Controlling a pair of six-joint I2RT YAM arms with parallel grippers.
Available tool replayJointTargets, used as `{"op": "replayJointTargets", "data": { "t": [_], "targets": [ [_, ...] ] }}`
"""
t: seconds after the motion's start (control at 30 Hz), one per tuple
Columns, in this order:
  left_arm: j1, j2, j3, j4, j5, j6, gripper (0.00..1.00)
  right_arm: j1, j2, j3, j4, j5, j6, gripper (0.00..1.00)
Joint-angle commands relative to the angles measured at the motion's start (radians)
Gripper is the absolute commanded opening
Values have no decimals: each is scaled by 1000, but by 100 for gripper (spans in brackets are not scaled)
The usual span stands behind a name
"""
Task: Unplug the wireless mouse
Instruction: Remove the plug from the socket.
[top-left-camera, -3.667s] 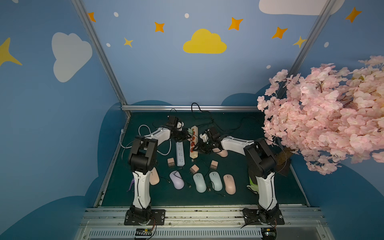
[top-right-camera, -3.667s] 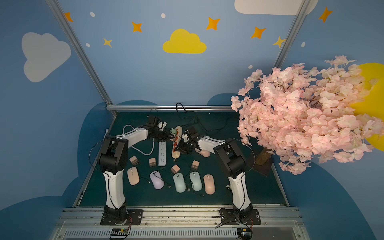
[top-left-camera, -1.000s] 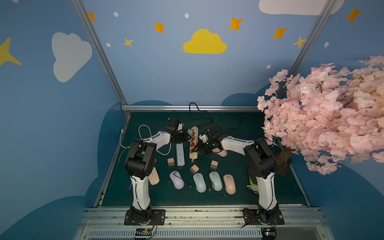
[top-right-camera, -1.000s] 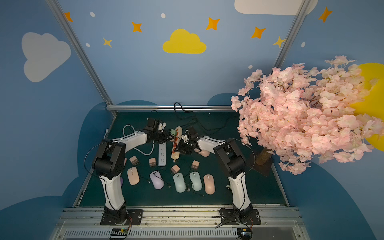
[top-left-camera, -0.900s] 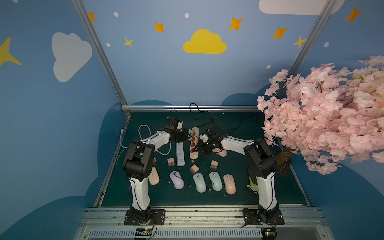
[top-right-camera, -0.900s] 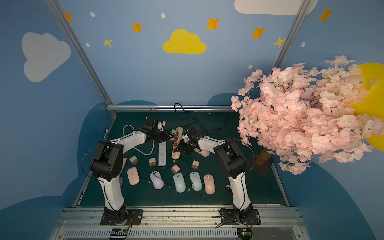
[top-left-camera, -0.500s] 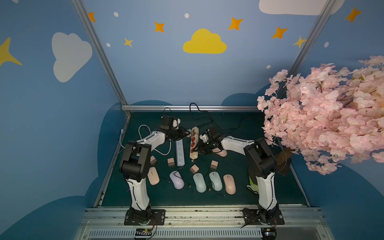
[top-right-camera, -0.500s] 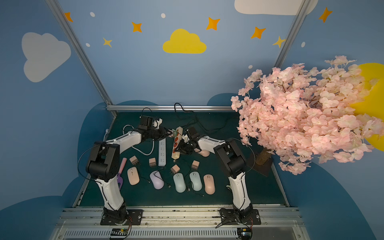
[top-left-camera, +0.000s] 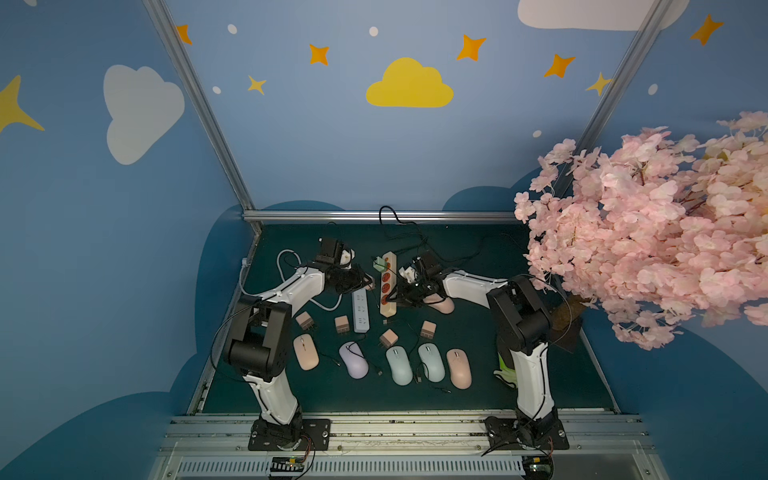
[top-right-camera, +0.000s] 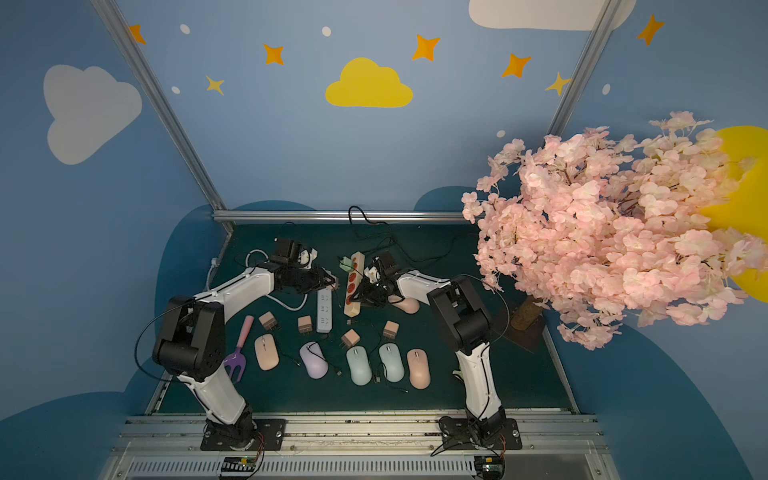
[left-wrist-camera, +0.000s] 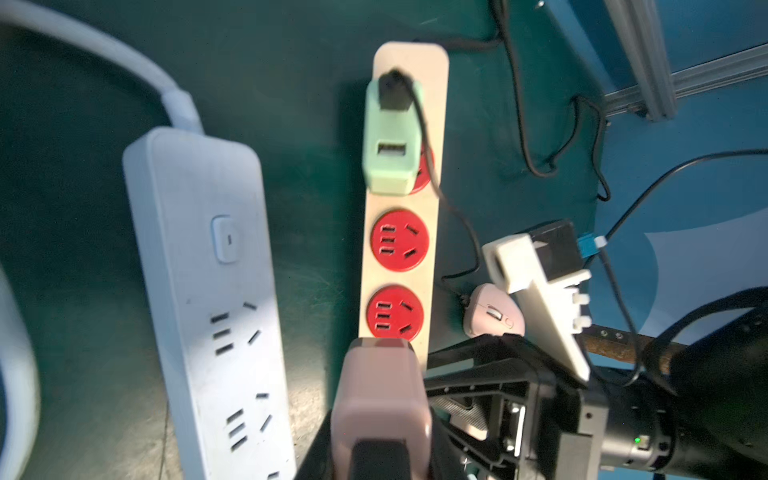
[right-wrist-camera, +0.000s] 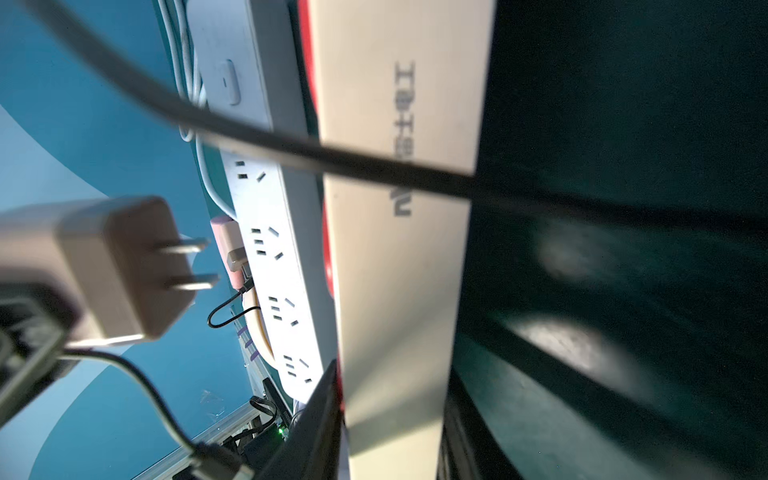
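My left gripper (left-wrist-camera: 380, 419) is shut on a pink plug adapter (left-wrist-camera: 380, 386). Its two prongs are bare in the air, clear of the sockets, in the right wrist view (right-wrist-camera: 116, 266). A thin black cable hangs from the adapter, and I cannot follow where it ends. My right gripper (right-wrist-camera: 395, 415) is shut on the near end of the beige power strip (left-wrist-camera: 399, 199) with red sockets. In both top views the left gripper (top-left-camera: 365, 282) and the right gripper (top-left-camera: 392, 297) face each other across the strip (top-right-camera: 353, 286). A pink wireless mouse (top-left-camera: 442, 305) lies under the right arm.
A green adapter (left-wrist-camera: 392, 137) sits plugged into the strip's far socket. A white power strip (top-left-camera: 360, 309) lies just left of the beige one. Several loose adapters and mice, such as the purple mouse (top-left-camera: 354, 359), fill the near mat. A pink blossom tree (top-left-camera: 644, 232) overhangs the right side.
The left arm's elbow has swung out to the left, and its wrist has drawn back slightly from the beige strip with the adapter in its grip. The right arm has stayed put.
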Motion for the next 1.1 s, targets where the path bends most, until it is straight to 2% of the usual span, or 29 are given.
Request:
{"op": "replayJointTargets", "data": {
  "t": [0.0,0.13,0.2,0.37,0.47,0.73,1.07],
  "targets": [
    [14,-85,-33,-24,-27,19,4,4,52,63,26,-55,-47,4],
    [45,-161,-65,-11,-41,11,4,26,77,120,31,-109,-68,7],
    [54,-183,-66,-19,-45,19,4,31,82,139,8,-98,-77,13],
    [58,-204,-58,-32,-16,24,4,20,50,123,-34,-25,-88,51],
    [58,-215,-63,-27,-3,20,4,7,22,93,-25,-12,-87,60],
    [42,-237,-54,-10,63,41,4,-5,-88,44,-87,48,-130,61],
    [-75,-248,24,-7,204,181,4,5,-462,-118,-169,282,-385,62]
  ]
}}
